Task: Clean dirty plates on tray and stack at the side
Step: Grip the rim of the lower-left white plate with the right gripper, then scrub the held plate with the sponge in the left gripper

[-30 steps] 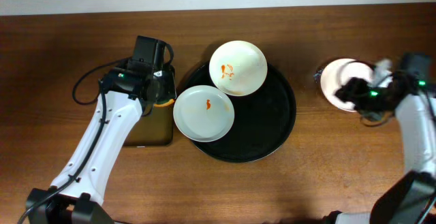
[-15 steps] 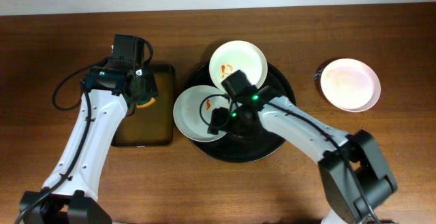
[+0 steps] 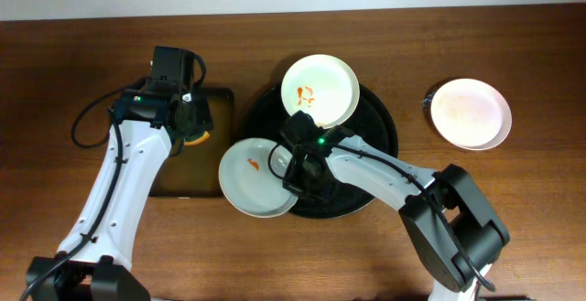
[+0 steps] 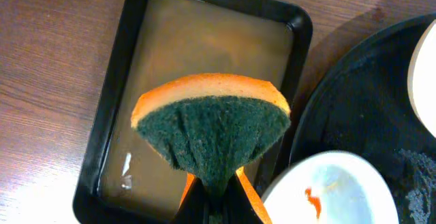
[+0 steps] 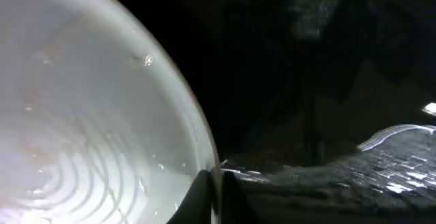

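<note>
Black tray [image 3: 380, 141]: white plate [image 3: 320, 91] at far rim, pale blue plate [image 3: 247, 180] overhanging left rim. Pink plate [image 3: 472, 113] well apart, right. Right gripper [image 3: 293, 168] pinches blue plate's rim; hold level. Left gripper [image 4: 216, 193] clamps sponge [image 4: 211, 132]; wipe orange smear [image 4: 312, 200] firmly.

The round black tray [image 3: 380, 127] is glossy and has a raised rim. The white plate [image 3: 325, 86] lies on its far edge and has orange-red smears left of its centre. The pale blue plate [image 3: 247, 180], with one small smear, hangs over the left rim of the tray, and the right gripper [image 3: 293, 168] pinches its right edge. The pale pink plate [image 3: 471, 112] lies on the wooden table [image 3: 412, 274], well apart to the right of the tray.
</note>
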### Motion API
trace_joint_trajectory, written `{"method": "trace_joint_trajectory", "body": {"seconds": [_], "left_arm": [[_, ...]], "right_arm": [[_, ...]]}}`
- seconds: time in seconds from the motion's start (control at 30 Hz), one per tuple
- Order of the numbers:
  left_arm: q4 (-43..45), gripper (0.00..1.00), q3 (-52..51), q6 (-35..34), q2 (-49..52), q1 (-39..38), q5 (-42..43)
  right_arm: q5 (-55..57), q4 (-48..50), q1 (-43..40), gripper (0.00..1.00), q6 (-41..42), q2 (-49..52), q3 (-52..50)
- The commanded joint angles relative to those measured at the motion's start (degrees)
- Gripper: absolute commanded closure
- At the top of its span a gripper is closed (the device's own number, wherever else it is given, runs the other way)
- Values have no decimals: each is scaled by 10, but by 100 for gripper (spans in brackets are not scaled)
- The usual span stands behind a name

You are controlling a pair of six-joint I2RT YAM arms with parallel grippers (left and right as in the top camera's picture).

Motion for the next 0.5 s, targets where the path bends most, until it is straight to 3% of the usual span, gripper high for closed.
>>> {"method": "trace_joint_trajectory", "body": {"seconds": [0.0, 0.17, 0.23, 0.37, 0.47], "left_arm": [[1, 100, 4, 3, -16, 0, 4], [1, 100, 4, 3, -16, 0, 5], [4, 100, 4, 3, -16, 0, 65], [8, 100, 4, 3, -16, -1, 161], [24, 100, 4, 3, -11, -36, 176]], "right_arm": [[68, -47, -28, 96, -64, 2, -5], [163, -115, -134, 96, -253, -90, -5], [165, -132, -162, 96, -337, -112, -5], [282, -211, -166, 96, -349, -113, -5], [298, -212, -168, 96, -349, -113, -5]]}}
